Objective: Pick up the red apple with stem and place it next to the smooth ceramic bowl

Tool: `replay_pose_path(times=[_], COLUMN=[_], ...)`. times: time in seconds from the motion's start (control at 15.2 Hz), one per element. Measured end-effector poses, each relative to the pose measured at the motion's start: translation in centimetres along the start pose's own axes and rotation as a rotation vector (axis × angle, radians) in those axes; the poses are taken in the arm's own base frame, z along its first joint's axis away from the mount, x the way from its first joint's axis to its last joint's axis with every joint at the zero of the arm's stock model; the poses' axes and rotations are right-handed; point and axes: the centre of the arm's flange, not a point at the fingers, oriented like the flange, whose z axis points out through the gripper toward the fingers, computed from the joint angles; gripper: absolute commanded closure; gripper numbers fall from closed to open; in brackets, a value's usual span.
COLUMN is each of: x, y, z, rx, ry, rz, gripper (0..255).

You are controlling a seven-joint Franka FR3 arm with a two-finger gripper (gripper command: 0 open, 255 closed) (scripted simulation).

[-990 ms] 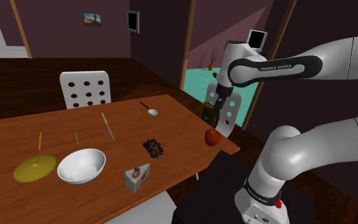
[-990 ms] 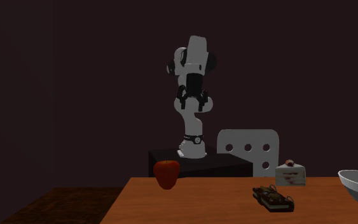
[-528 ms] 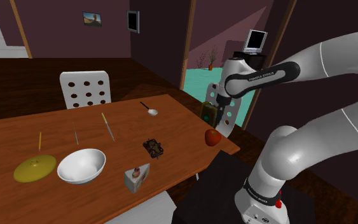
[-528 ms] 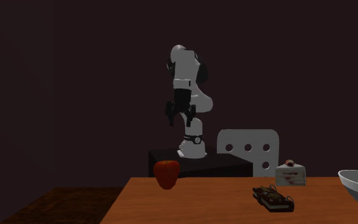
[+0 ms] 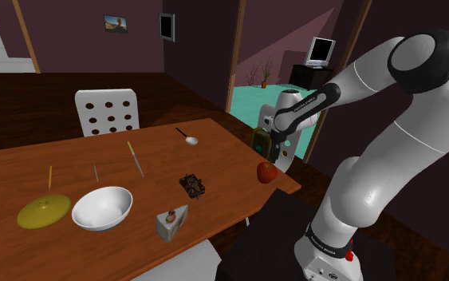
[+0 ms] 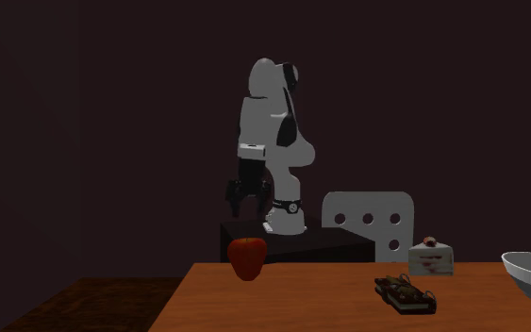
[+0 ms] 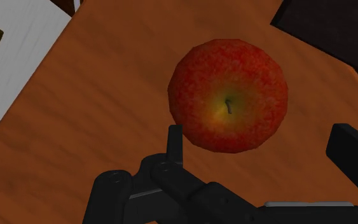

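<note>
The red apple (image 7: 228, 95) sits upright on the wooden table (image 7: 107, 95), its stem pointing up at the jaws, which stand spread wide above it and touch nothing. In the wrist view the two black fingers (image 7: 175, 143) are well apart. The apple lies below the gap between them, nearer to one finger than to the other. Its skin is mottled red with a yellow-green patch around the short dark stem.

In the shoulder view the gripper (image 5: 273, 154) points down just above the apple (image 5: 267, 172), with a little air between the jaws and the fruit. The apple rests close to the corner of the table (image 5: 159, 160) nearest the black stand (image 5: 282, 227). In the second exterior view the gripper (image 6: 244, 202) also hangs over the apple (image 6: 246, 257), apart from it, and the apple sits at the table's (image 6: 301, 300) edge.

The white bowl (image 5: 101, 207) stands well away from the jaws, far along the table from the apple. Between the bowl and the jaws lie a wedge of cake (image 5: 171, 223) and a small dark brown pastry (image 5: 192, 185), the pastry being nearer the jaws. Beyond the bowl, farther still from the jaws, lies a flat yellow-green disc (image 5: 44, 211). A spoon (image 5: 187, 139) lies on the table off to one side of the jaws, and a white chair (image 5: 107, 112) stands behind the table.
</note>
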Motion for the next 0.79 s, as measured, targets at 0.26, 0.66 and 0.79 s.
replay_pose_path(times=[0.26, 0.66, 0.79], x=[-0.1, -0.1, -0.1], y=[0.3, 0.4, 0.4], z=[2.3, 4.1, 4.2], rx=[0.000, -0.001, -0.001], ry=[-0.001, -0.001, -0.001], rz=[-0.010, -0.011, -0.011], gripper=[0, 0, 0])
